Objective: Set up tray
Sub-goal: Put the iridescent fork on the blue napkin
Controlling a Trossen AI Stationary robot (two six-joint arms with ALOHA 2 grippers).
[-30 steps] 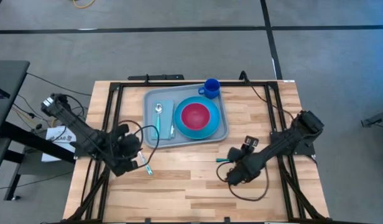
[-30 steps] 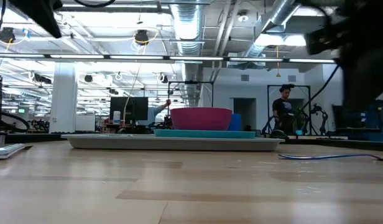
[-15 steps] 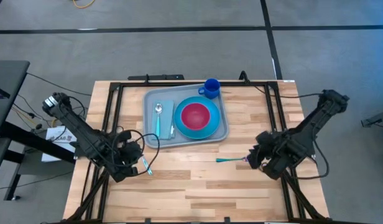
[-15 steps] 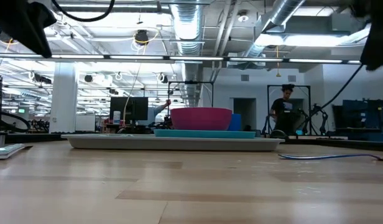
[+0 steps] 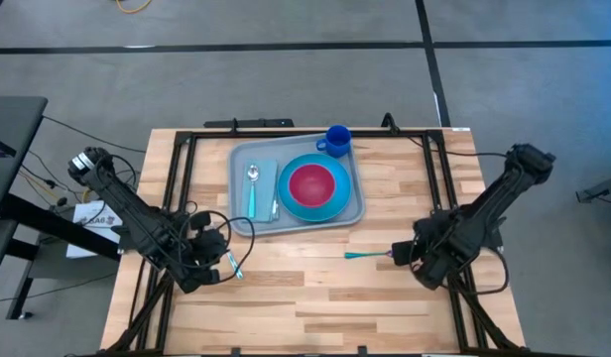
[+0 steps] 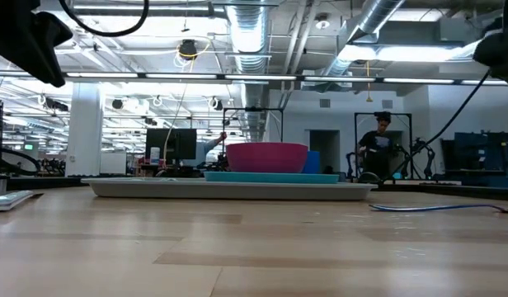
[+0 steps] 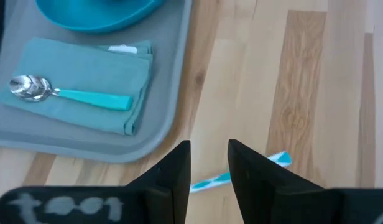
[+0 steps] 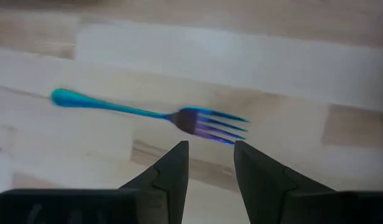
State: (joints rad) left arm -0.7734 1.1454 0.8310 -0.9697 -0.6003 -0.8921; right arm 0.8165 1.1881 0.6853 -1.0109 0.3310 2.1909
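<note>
The pale grey-blue tray lies at the far middle of the table. It carries a blue plate with a pink bowl, and a folded teal napkin with a teal-handled spoon on top. A blue cup stands at its far right corner. A teal-handled fork lies flat on the wood near the tray's right near corner. My right gripper is open, just right of the tines. My left gripper is open above a teal-handled utensil lying on the table.
Bare wood stretches across the near half of the table. Black frame rails run along the left, right and far edges. Cables loop at both wrists. A person stands in the room far behind the table.
My right gripper has drawn back from the near middle of the table toward the right edge and is still moving, just right of the fork, which lies where it was. My left gripper has shifted a little toward the near edge.
</note>
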